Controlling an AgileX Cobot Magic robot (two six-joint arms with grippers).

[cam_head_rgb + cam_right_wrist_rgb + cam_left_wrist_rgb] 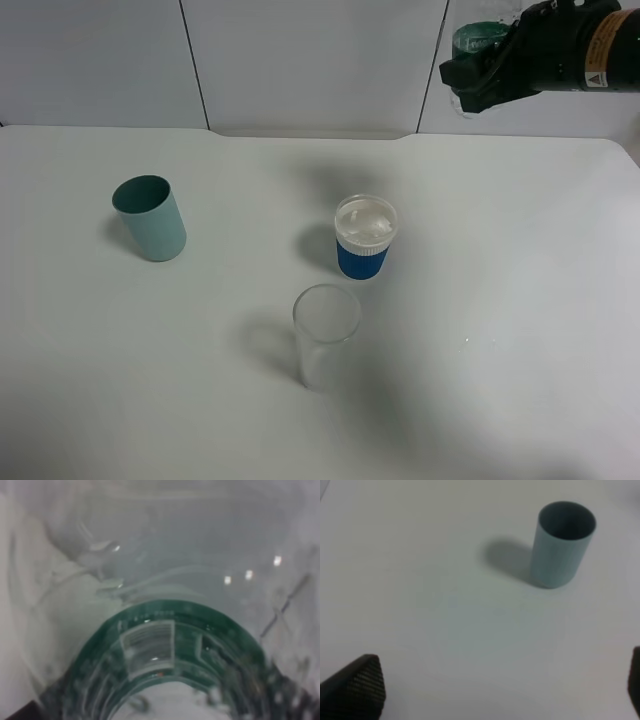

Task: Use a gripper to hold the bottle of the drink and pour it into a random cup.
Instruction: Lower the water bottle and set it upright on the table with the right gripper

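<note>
The bottle of the drink [478, 40], clear with a dark green label, hangs high at the back right, well above the table, with my right gripper [482, 75] shut on it. In the right wrist view the bottle [170, 650] fills the whole picture, label close to the lens. The cup [365, 238], blue below a white rim band, stands upright near the table's middle, lower and to the left of the bottle; its inside looks pale and glossy. My left gripper [497, 687] is open, its fingertips [362, 682] far apart over bare table.
A teal-green cup [150, 218] [562, 545] stands upright at the left. A tall clear glass tumbler [325, 335] stands just in front of the blue cup. The white table [520, 300] reaches back to a panelled wall.
</note>
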